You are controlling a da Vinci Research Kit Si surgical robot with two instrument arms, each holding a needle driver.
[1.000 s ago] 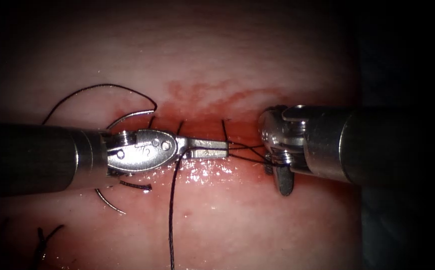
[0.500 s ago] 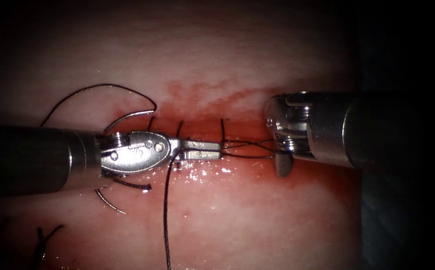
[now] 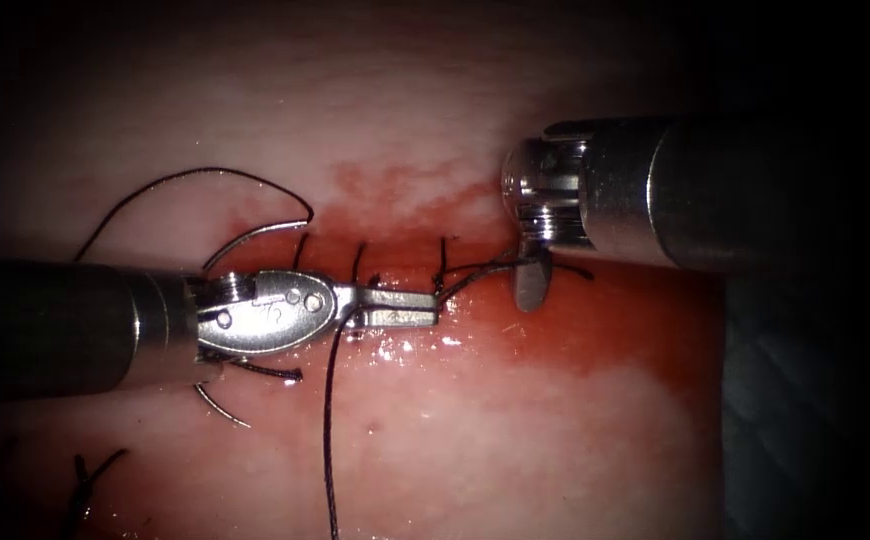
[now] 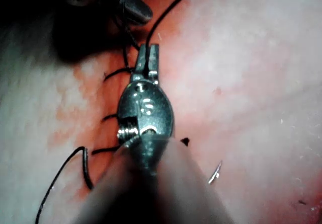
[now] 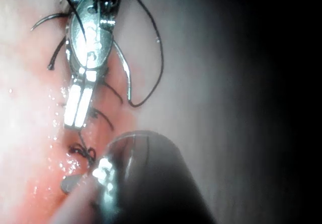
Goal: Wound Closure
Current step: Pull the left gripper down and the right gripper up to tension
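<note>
The tissue (image 3: pixel 475 440) lies wet with red fluid (image 3: pixel 595 330) along the cut (image 3: pixel 395 250). At the near left, the needle (image 3: pixel 255 235) rests free, arching across the cut under the left tool (image 3: pixel 425 305), whose jaws are closed on the thread (image 3: pixel 330 420). The right tool (image 3: pixel 532 280) has lifted farther, drawing the thread's tail in its closed jaws.

The left tool (image 3: pixel 433 306) is lying along the cut (image 3: pixel 395 262) from the left, its tip meeting the thread (image 3: pixel 327 420); the right tool (image 3: pixel 532 282) is hanging just right of it. The needle (image 3: pixel 255 234) is lying under the left tool's wrist, on the tissue (image 3: pixel 475 440)
</note>
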